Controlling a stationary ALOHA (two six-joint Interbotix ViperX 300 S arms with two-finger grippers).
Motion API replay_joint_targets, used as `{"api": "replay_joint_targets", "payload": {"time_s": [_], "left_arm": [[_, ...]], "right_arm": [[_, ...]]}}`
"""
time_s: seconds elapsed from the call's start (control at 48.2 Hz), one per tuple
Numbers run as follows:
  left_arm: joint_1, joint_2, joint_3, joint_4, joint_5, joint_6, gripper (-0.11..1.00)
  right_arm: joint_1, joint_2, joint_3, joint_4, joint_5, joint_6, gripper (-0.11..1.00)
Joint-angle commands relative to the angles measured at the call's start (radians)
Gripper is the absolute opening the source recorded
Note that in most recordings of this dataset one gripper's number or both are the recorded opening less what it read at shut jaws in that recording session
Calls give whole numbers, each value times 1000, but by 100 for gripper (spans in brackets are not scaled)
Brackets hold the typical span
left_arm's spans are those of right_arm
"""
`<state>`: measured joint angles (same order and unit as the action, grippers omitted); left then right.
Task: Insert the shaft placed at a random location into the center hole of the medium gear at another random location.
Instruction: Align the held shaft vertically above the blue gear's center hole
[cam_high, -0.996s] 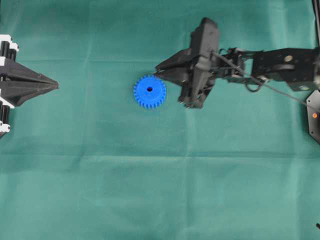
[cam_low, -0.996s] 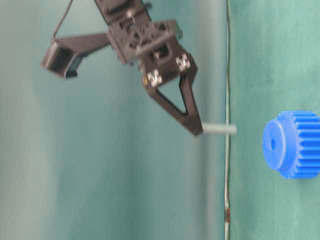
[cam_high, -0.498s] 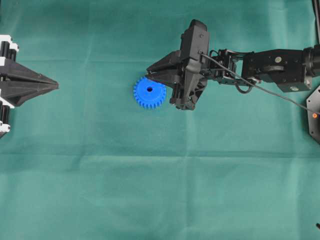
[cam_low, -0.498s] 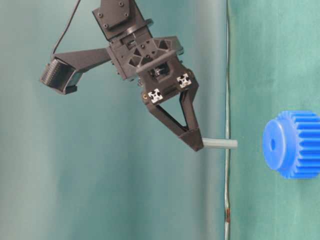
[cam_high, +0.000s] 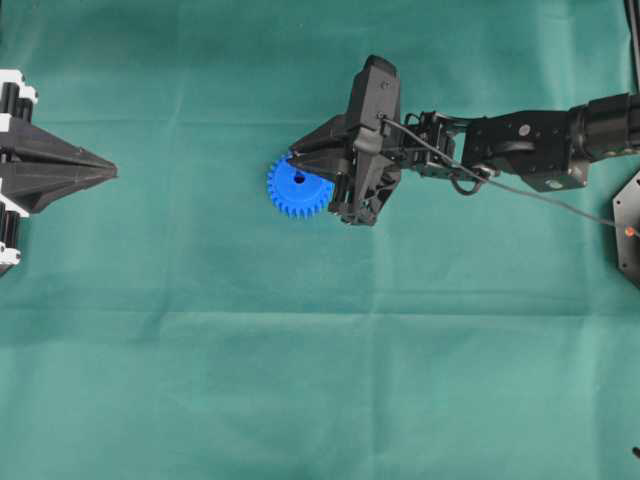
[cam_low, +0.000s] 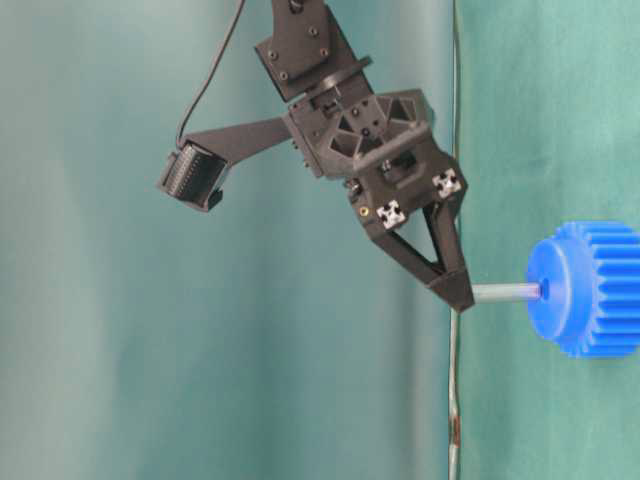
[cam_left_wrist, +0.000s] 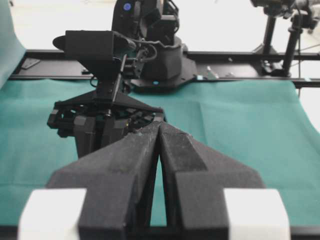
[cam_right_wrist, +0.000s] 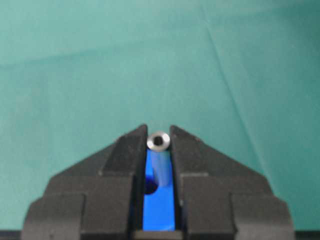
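shaft (cam_low: 505, 292): thin grey metal rod; tip at toothed blue medium gear (cam_low: 590, 289) | right gripper (cam_low: 458, 296) clamped

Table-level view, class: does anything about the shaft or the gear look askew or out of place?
Nothing stands out. The right hand holds the shaft square to the medium gear, its tip at the center hole.

Shaft (cam_low: 505, 292) tip touching medium gear (cam_low: 590, 288) center hole
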<state>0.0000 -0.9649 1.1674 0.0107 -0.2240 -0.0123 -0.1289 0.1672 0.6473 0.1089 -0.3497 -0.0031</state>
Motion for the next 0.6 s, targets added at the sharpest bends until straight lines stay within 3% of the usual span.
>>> {"api": "replay_joint_targets", "payload": {"time_s": [0.0, 0.581], "left_arm": [[0, 9, -18, 2, -6, 0, 0], [2, 9, -18, 3, -6, 0, 0]], "right_arm": [[0, -9, -17, 6, -9, 3, 14], [31, -44, -31, 6, -8, 3, 14]]}}
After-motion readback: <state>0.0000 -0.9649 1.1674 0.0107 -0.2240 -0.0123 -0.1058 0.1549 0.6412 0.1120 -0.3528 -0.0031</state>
